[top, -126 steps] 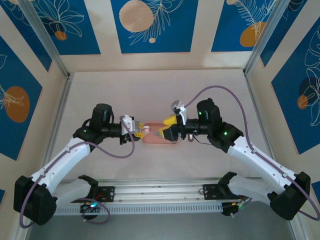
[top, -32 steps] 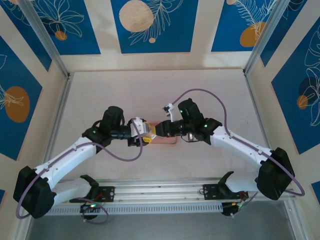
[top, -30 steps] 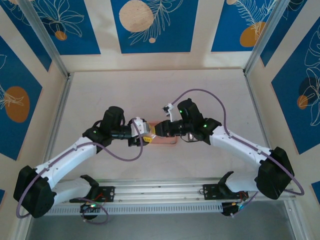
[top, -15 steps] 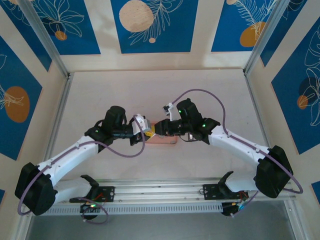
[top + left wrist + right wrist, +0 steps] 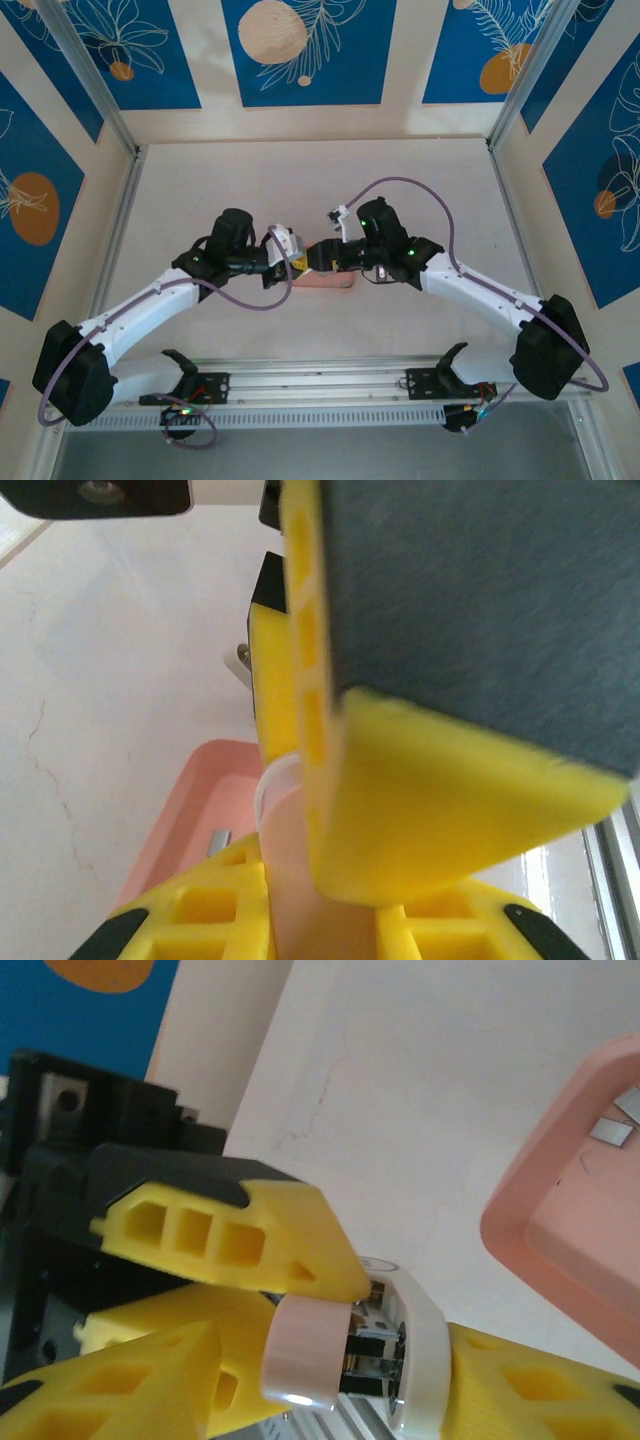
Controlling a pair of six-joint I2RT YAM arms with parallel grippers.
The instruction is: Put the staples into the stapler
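Left gripper (image 5: pixel 291 263): shut tight on the stapler (image 5: pixel 330 1355), yellow fingers (image 5: pixel 440 810) pressing its pale pink body from both sides.

Right gripper (image 5: pixel 322 258): its fingers stand apart, one on each side of the same stapler. I cannot tell if they press it or only flank it.

Stapler: held between the two grippers, just over the near-left end of the pink tray (image 5: pixel 505 1225). Dark metal parts show between its pink end and its white shell, so it looks partly opened.

Staples (image 5: pixel 612 1132): small grey strips lying flat on the tray floor by the far wall, apart from both grippers. One more strip (image 5: pixel 220 838) shows from the left wrist.

Judgement, step in hand: opening or steadying the stapler, nothing loaded yet. To do it well:
- keep the left grip firm and level, with the open channel towards the right arm
- free the right fingers slowly so the stapler does not twist
- take a strip by its long edges; it is thin and lies flat against the floor, so it is likely to slip
- seat it straight in the channel

Surface: pale, faintly cracked table (image 5: pixel 300 180), tray at its middle.

Room: cream walls with blue leaf-print panels (image 5: pixel 310 50), aluminium corner posts (image 5: pixel 100 90), mounting rail (image 5: pixel 320 385) at the near edge.
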